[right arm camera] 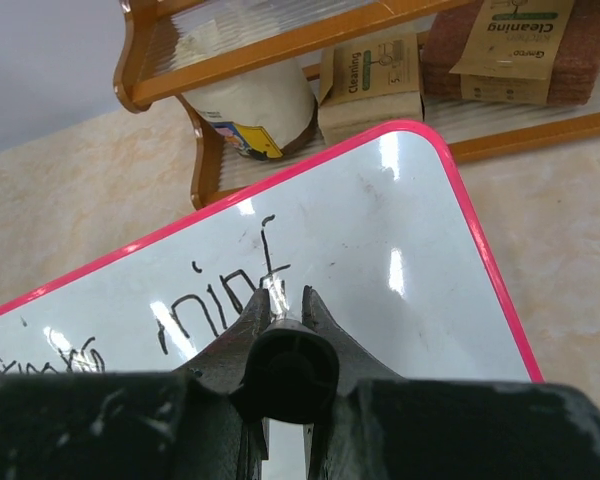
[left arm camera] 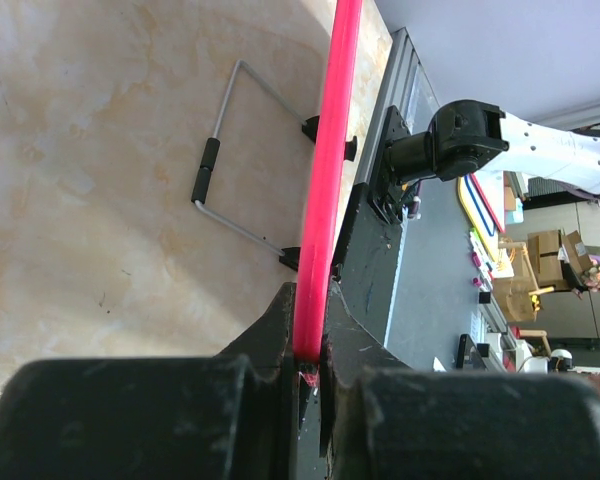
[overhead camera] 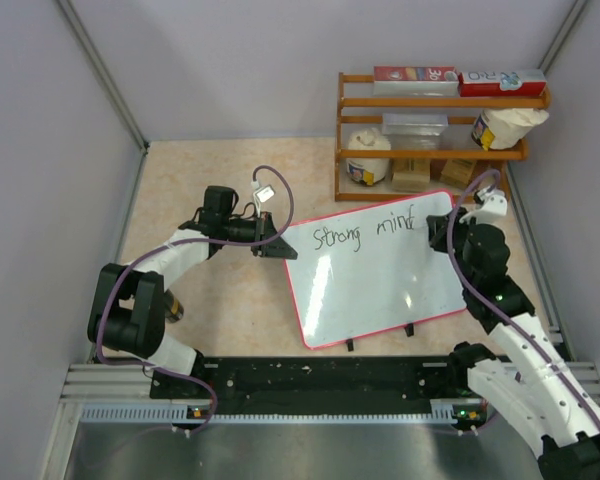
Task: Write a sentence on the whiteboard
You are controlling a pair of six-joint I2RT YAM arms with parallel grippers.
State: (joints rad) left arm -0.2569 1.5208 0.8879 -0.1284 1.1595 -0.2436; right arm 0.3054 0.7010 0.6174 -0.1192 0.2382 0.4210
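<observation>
Top external view: the whiteboard [overhead camera: 375, 285] sits mid-table with its face turned up toward the camera, skewed so its far right corner lies just in front of a wooden shelf rack [overhead camera: 435, 150] stocked with boxes and white tubs. Two small black feet show along its near edge. The sentence [overhead camera: 370, 232] reads "Strong mind" in one line of thin black script along the far edge; the surface below it is blank. The left gripper [overhead camera: 277, 243] is pressed together on the board's left edge, and the left wrist view shows its fingers [left arm camera: 280, 330] pinching the red frame, with a wire stand [left arm camera: 220, 180] reaching across the tabletop beyond. The right gripper [right arm camera: 283, 300] is at the far right corner, clamped on a black pen [right arm camera: 283, 372] seen end-on, its tip at the last letter of "mind"; whether it touches the surface I cannot tell.
</observation>
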